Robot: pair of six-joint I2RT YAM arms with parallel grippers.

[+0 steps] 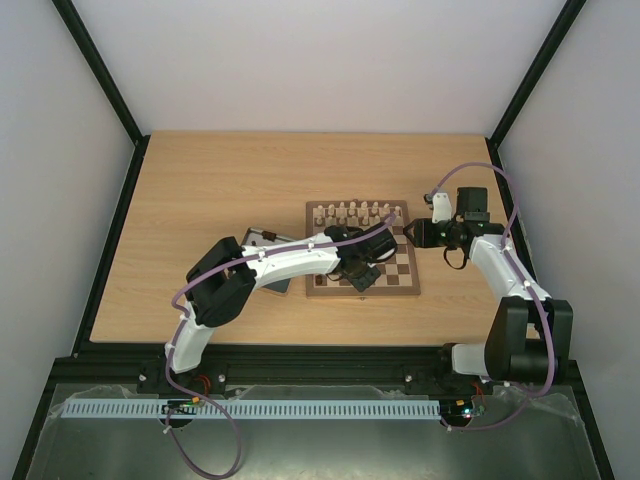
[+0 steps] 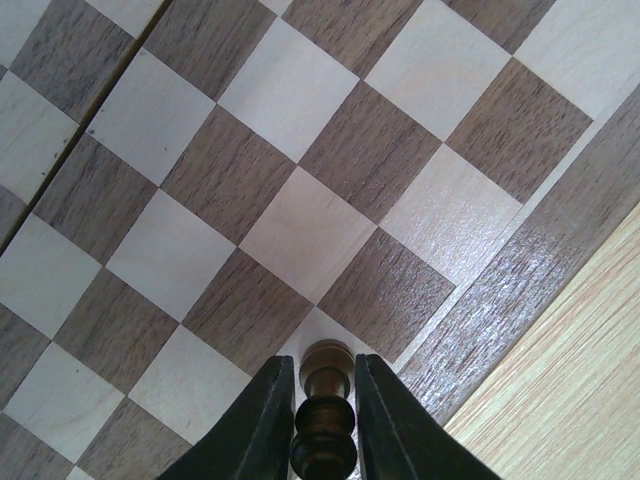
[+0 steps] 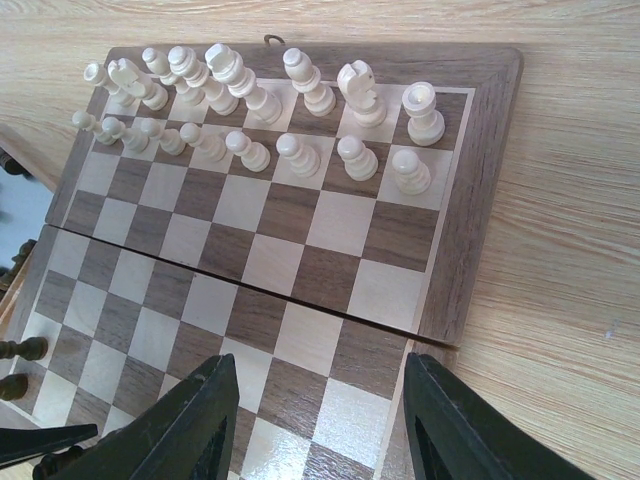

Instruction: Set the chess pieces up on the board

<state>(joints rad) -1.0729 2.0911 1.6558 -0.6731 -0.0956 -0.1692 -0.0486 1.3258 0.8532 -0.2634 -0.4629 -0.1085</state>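
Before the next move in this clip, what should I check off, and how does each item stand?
1. Left gripper closed on dark piece: ok.
2. Piece over a pale square by the board border: ok.
3. Piece's foot seated on the board: cannot tell.
4. Right gripper open, empty, apart from the light pieces: ok.
5. Light pieces standing in two rows: ok.

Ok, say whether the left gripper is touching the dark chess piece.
Touching. Left wrist view: both fingers press the collar of the dark chess piece, no gap.
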